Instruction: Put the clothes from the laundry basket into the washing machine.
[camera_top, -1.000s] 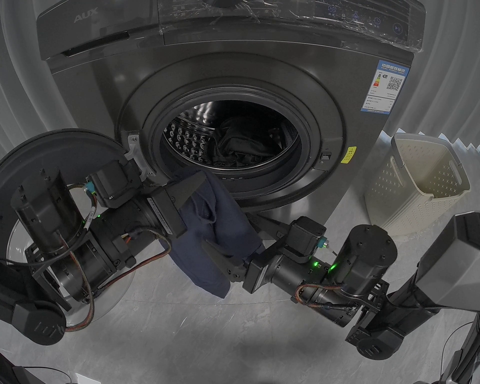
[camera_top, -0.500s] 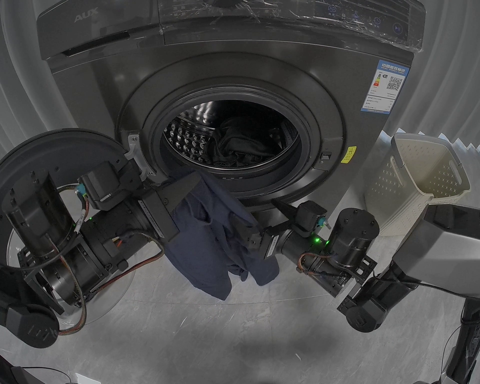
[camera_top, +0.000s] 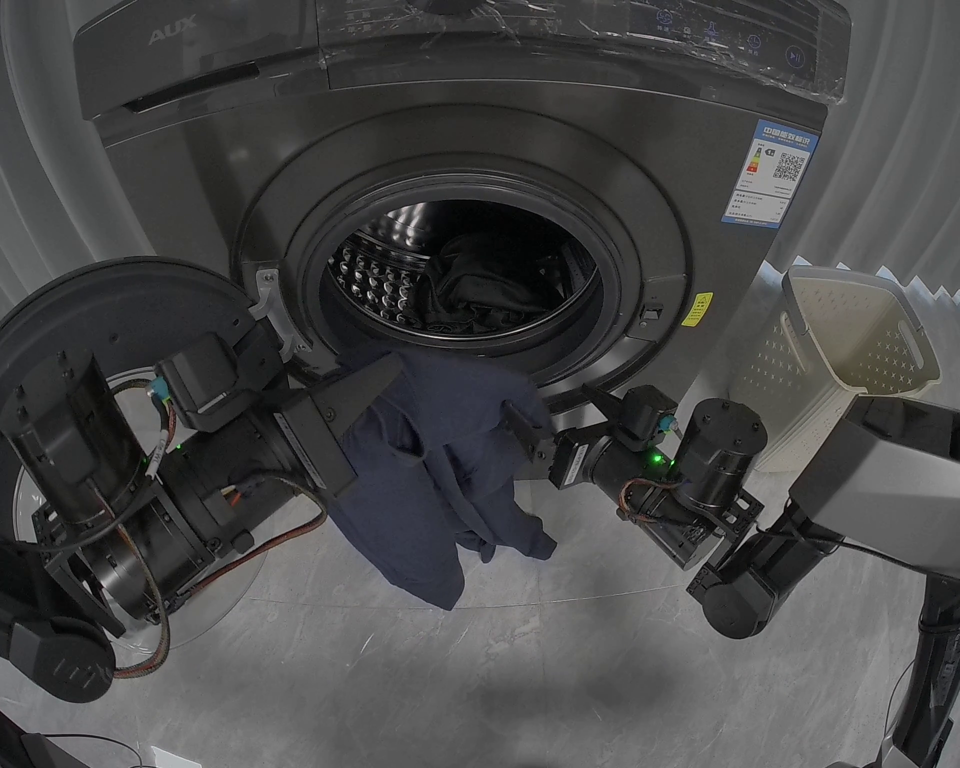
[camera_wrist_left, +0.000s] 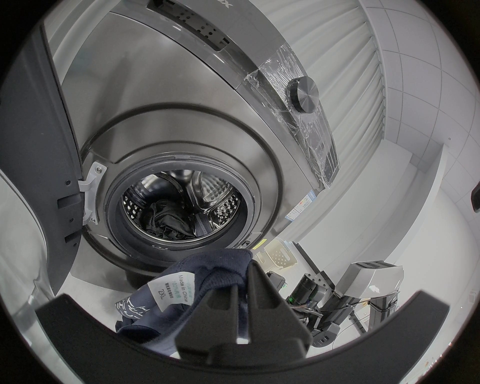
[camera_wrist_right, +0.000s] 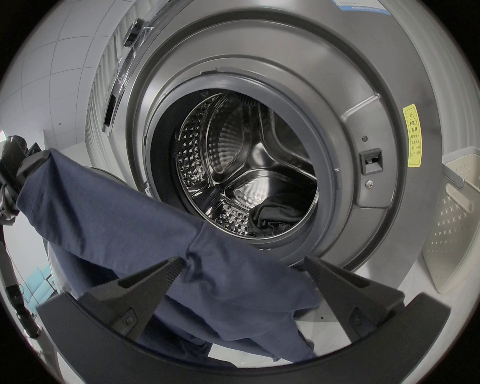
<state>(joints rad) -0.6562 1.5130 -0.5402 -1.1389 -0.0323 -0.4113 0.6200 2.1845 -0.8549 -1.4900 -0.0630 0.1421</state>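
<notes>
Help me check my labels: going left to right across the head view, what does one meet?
washing machine door → left pincer → navy garment → right pincer → laundry basket

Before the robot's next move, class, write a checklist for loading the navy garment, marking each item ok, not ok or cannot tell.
1. Door swung clear of the opening: ok.
2. Left end effector shut on the garment: ok.
3. Right end effector gripping the garment: not ok; it is open and the cloth only drapes across it.
4. Garment inside the drum: not ok; it hangs outside, below the rim.
5. Room in the drum: ok; only dark clothes lie low inside.
6. Basket emptied: cannot tell; its bottom is hidden.
</notes>
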